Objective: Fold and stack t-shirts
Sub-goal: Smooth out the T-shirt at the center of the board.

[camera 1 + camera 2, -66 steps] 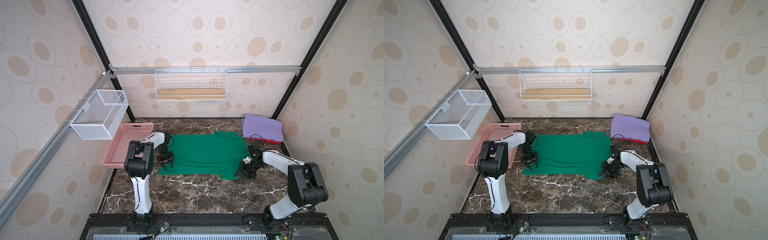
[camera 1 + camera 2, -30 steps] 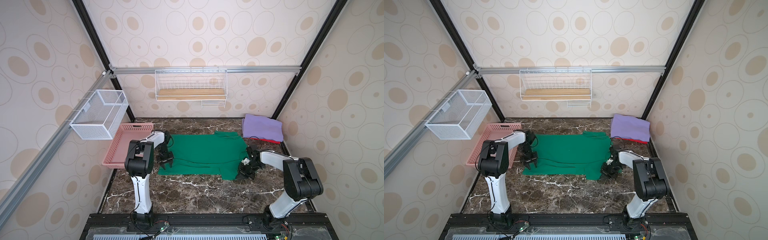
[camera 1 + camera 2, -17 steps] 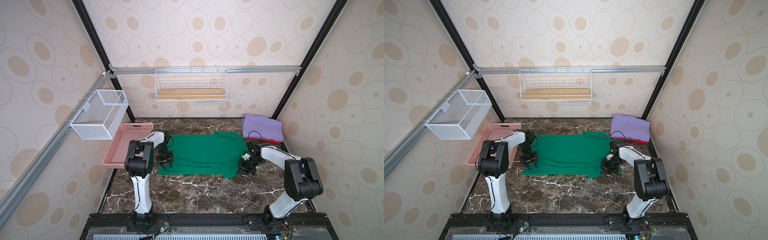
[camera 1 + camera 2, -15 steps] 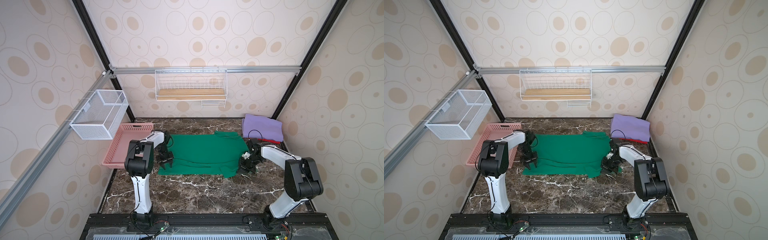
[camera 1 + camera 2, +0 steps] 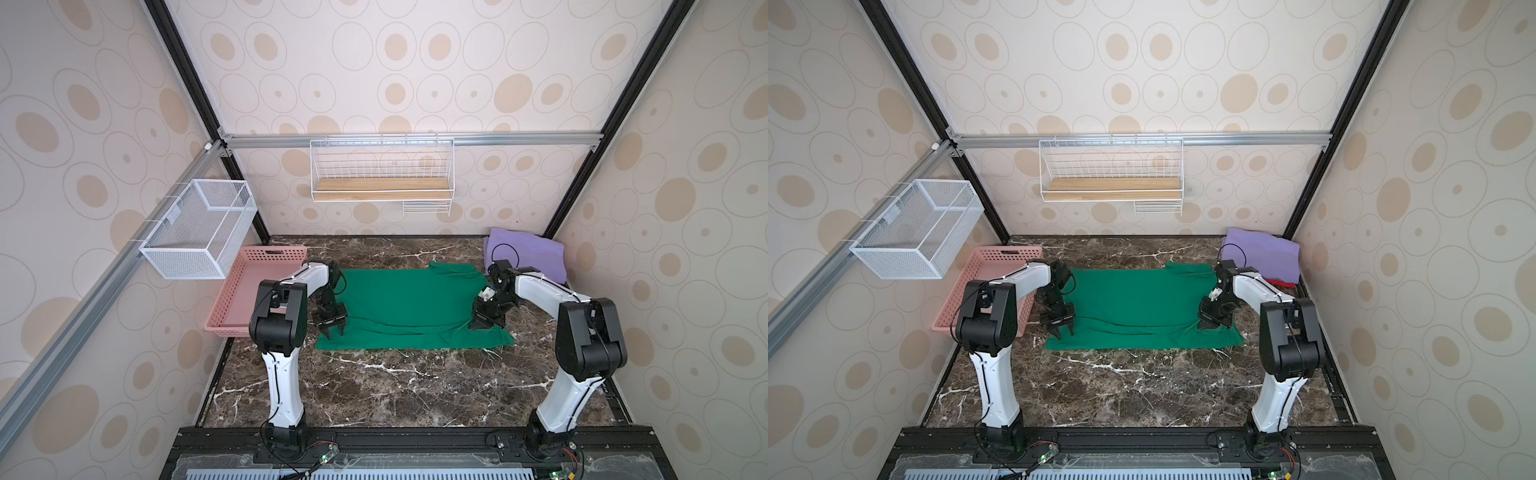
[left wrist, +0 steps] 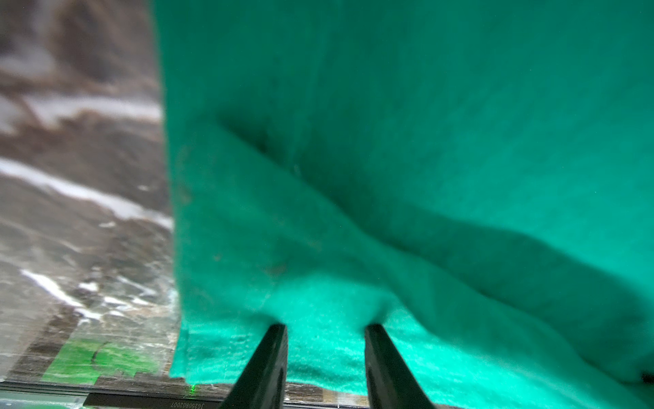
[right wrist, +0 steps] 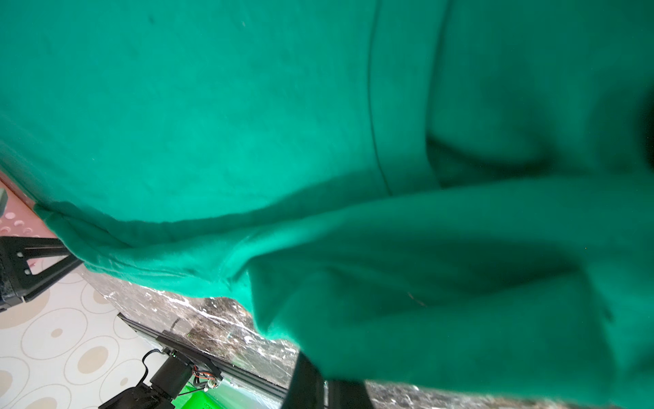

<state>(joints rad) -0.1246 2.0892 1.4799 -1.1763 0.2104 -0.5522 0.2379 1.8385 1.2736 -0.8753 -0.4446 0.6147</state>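
Green shirt (image 5: pixel 409 303) is pinched at its right side by the closed right gripper (image 5: pixel 478 325). The left gripper (image 5: pixel 334 332) rests jaws apart on the cloth. A one-sided pull may skew the fold.

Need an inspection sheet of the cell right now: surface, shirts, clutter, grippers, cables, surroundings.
Surface: dark marble tabletop, bare in front of the spread shirt.
Job's things: green t-shirt spread mid-table, with a ridge along its near part; lavender t-shirt folded in the far right corner, on a red t-shirt of which only an edge shows.
Clutter: pink basket at the table's left edge.
Grippers: left gripper jaws apart, tips at the green t-shirt's near left corner; right gripper shut on its right side.
Cables: black cable loop at the right wrist; no snag seen.
Surroundings: wire shelf on the back wall; mesh basket on the left rail.
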